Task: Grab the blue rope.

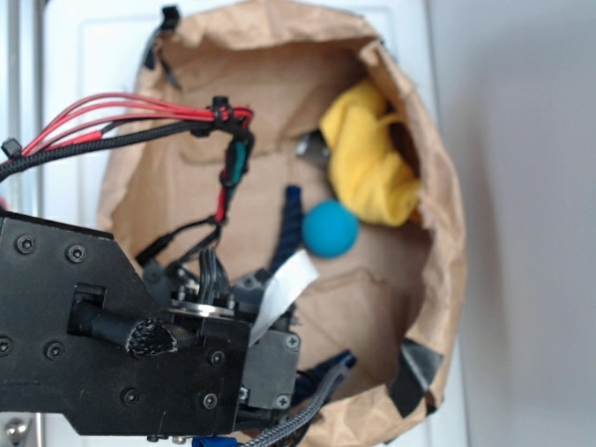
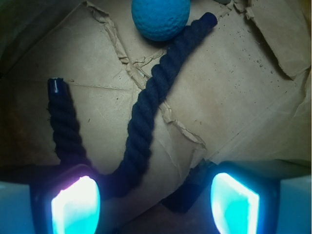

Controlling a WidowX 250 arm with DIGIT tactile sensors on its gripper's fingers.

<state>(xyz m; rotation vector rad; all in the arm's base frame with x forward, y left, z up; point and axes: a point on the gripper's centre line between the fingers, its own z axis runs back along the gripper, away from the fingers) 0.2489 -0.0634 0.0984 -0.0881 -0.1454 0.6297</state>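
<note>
A: Where is the blue rope (image 2: 146,112) now?

B: Its bend lies between the fingers of your claw (image 2: 155,202), which is released, and both arms run forward from it. The far end lies just beside the teal ball (image 2: 161,17).

A: Which step?

B: Final approach, I judge. Lower a little, then close. I can read no label or writing.

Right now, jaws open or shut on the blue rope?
Open. In the wrist view the two jaws stand wide apart, and the blue rope bends in a U between them on the brown paper, ungripped.
</note>
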